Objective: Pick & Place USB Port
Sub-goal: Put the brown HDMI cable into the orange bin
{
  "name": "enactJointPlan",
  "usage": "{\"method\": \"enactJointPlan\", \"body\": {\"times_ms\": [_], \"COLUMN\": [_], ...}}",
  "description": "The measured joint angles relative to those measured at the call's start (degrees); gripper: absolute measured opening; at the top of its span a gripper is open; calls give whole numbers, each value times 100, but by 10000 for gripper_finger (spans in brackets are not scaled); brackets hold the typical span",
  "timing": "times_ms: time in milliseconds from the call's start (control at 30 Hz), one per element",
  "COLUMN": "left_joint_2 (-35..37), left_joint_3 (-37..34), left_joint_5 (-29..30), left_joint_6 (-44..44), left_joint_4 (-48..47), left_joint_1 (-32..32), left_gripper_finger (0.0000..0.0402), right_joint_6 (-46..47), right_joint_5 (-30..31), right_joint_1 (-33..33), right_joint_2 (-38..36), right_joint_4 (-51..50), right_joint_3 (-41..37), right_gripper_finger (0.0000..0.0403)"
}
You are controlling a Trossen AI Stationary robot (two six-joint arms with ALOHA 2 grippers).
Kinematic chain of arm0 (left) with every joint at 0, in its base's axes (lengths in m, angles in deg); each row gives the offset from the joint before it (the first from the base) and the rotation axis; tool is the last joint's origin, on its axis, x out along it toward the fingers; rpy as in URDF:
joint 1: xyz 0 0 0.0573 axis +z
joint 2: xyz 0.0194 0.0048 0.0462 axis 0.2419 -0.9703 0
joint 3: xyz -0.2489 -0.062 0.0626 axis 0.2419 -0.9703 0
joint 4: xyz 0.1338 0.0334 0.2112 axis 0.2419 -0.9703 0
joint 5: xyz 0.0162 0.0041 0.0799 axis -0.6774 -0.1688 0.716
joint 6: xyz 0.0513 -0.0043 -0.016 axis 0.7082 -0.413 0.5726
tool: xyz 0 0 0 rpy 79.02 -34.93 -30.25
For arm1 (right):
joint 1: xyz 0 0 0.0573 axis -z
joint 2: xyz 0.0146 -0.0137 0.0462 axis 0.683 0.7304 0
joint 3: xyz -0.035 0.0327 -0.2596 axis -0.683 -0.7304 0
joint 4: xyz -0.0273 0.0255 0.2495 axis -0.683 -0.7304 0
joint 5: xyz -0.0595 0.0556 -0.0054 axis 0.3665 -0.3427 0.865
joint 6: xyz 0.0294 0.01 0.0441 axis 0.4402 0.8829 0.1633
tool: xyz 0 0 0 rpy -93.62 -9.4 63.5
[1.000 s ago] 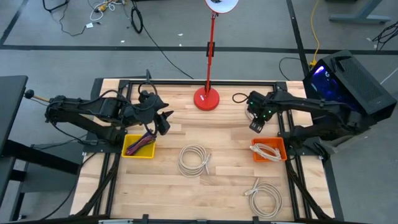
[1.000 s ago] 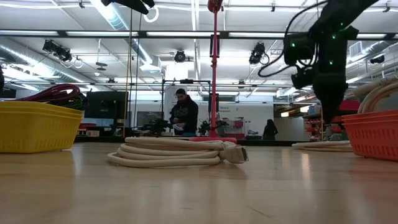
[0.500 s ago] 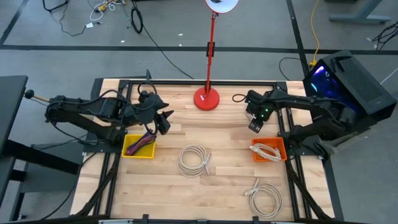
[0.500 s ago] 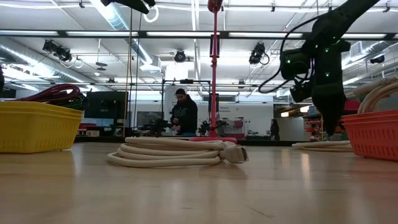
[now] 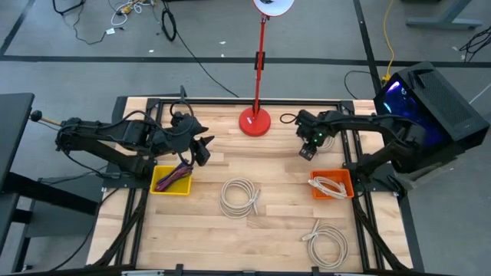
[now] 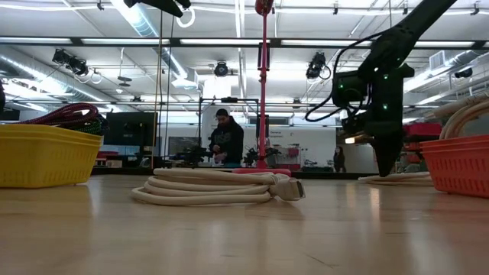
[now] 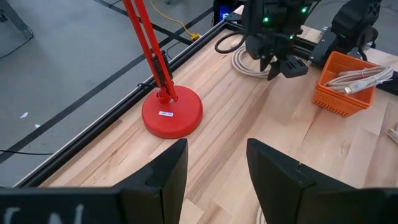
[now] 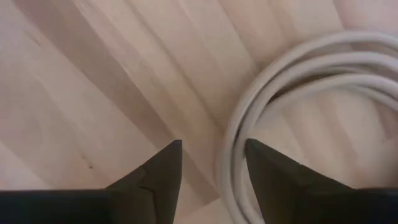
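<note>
My right gripper (image 5: 306, 152) is open and points down near the table's far right, just above the wood. In the right wrist view its fingertips (image 8: 211, 146) hang beside the edge of a white coiled cable (image 8: 277, 78) lying flat on the table, touching nothing. The left wrist view shows this coil (image 7: 244, 62) under that gripper (image 7: 283, 67). My left gripper (image 5: 201, 147) is open and waits above the yellow basket (image 5: 170, 182), which holds red and purple cables. Another white coil (image 5: 239, 197) lies mid-table, and a third (image 5: 328, 244) near the front right.
An orange basket (image 5: 332, 186) with a white cable inside stands at the right edge, close to my right gripper. The red lamp base (image 5: 255, 121) sits at the far middle, its pole rising upward. A black cable loop (image 7: 227, 42) sticks out from my right arm's wrist. People stand in the room beyond.
My right gripper has moved toward the table's left, away from the orange basket, and come down closer to the table over the white coil at the far right. Its fingers stay open. The left arm and the cables have kept still.
</note>
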Motion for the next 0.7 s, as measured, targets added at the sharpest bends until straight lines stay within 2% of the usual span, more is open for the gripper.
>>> {"method": "enactJointPlan", "body": {"times_ms": [333,400,500,533,633,700], "left_joint_2": [0,0,0,0,0,0], "left_joint_3": [1,0,2,2,0,1], "left_joint_5": [16,31,40,42,44,69], "left_joint_6": [4,3,6,6,6,6], "left_joint_4": [-7,-14,-20,-20,-22,-28], "left_joint_1": [0,0,0,0,0,1], "left_gripper_finger": [172,172,172,172,172,172], "right_joint_6": [-108,-182,-232,-336,-300,-305], "right_joint_5": [-20,41,65,36,17,15], "right_joint_1": [2,0,-4,-4,-13,-29], "right_joint_2": [534,559,565,565,566,507], "right_joint_4": [157,127,-8,-66,-231,-718], "right_joint_3": [12,11,10,10,42,53], "right_gripper_finger": [175,147,48,30,24,24]}}
